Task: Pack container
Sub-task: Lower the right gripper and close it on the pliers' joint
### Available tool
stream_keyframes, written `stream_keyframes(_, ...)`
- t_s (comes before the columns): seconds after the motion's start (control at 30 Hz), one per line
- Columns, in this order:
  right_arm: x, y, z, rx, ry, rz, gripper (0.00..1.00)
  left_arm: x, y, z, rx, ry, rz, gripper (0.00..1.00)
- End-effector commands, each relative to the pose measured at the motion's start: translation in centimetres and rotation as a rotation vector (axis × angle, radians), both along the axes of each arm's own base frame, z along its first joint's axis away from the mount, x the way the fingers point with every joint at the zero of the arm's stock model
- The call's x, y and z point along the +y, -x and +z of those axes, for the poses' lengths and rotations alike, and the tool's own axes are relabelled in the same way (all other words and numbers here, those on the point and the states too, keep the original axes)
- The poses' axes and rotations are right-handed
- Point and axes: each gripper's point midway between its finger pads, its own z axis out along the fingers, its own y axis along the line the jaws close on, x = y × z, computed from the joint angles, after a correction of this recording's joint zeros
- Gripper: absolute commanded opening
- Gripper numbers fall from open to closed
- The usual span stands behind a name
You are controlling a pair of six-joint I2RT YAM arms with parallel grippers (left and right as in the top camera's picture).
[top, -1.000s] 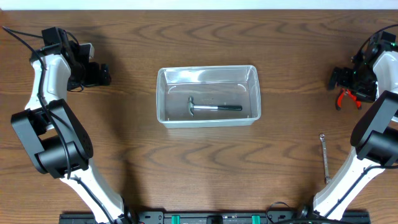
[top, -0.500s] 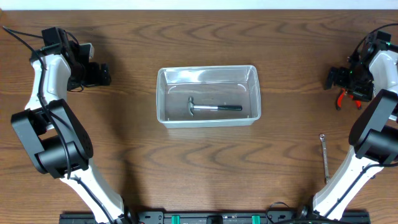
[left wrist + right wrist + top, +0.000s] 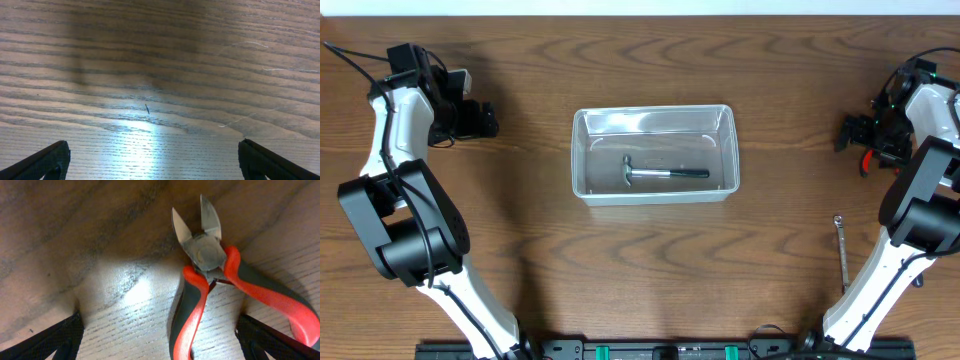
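Item: container (image 3: 582,150). Clear plastic tub at centre of the overhead frame on the wooden table (image 3: 520,250), with a hammer (image 3: 665,173) lying inside.
Item: diagonal cutters (image 3: 205,255). Red-and-grey handles, flat on the wood at the right edge, blades toward the frame top, handles splayed.
Item: right gripper (image 3: 160,335). Spread wide and empty, with only one of the cutters' handles between its fingers, off-centre to the right.
Item: left gripper (image 3: 152,160). Spread and empty over bare wood, upper left.
Item: wrench (image 3: 843,250). Lower right, unpacked.
Hazard: with the handles splayed and off-centre, a closing pinch would likely catch one handle only, so the cutters could pivot or slip.
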Motion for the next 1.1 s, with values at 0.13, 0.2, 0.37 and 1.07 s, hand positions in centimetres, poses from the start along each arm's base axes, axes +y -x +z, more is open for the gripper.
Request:
stream_keyframes(0.13, 0.20, -0.11, -1.24, 0.009, -0.002, 0.000, 0.99, 0.08, 0.17, -0.35, 0.010, -0.007, -0.004, 0.98)
stream_keyframes(0.2, 0.15, -0.25, -1.24, 0.003, 0.000, 0.000, 0.99, 0.08, 0.17, -0.35, 0.010, -0.007, -0.004, 0.98)
stream_keyframes(0.37, 0.05, -0.51, -1.24, -0.007, 0.004, 0.004, 0.99, 0.09, 0.17, -0.35, 0.010, -0.007, -0.004, 0.98)
stream_keyframes(1.07, 0.07, -0.50, -1.25, -0.007, 0.003, -0.011, 0.63, 0.09, 0.17, -0.35, 0.010, -0.007, -0.004, 0.98)
